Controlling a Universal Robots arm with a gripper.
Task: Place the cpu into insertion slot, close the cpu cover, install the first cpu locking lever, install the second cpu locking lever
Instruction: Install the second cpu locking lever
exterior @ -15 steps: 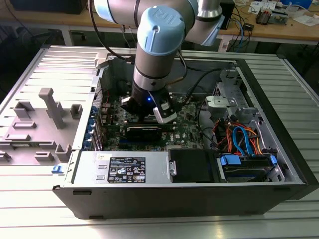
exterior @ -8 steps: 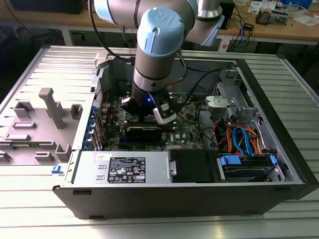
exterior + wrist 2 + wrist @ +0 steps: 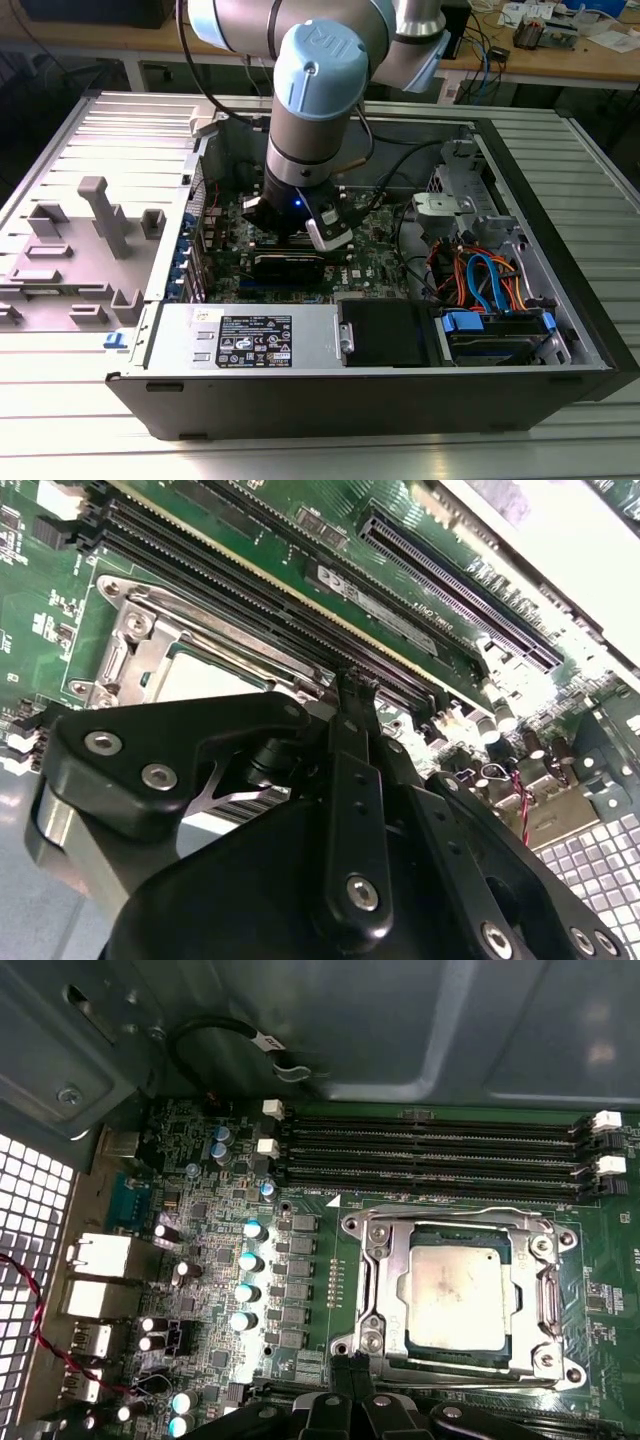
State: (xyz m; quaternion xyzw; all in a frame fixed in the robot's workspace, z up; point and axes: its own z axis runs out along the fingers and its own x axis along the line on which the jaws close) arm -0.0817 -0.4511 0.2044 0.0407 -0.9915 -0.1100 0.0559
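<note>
The cpu [image 3: 455,1295], a silver-grey square chip, lies flat in the insertion slot, whose silver frame [image 3: 362,1290] sits on the green board. The cpu cover [image 3: 450,1232] lies down around the chip's edges. Thin metal lever rods run along the frame's sides; I cannot tell whether they are latched. My gripper [image 3: 345,1365] hovers just beside the frame's edge, fingers together, holding nothing. In the second wrist view the gripper [image 3: 355,685] stands next to the cpu [image 3: 200,675]. In the exterior view the gripper [image 3: 290,238] is low inside the open computer case.
Long black memory slots [image 3: 430,1150] run beside the socket, close to the grey case wall [image 3: 400,1020]. Capacitors [image 3: 250,1260] stand on the board. A long card slot [image 3: 460,590] lies nearby. The power supply [image 3: 250,340], cabled drive bay [image 3: 480,280] and grey fixture tray [image 3: 90,240] surround the board.
</note>
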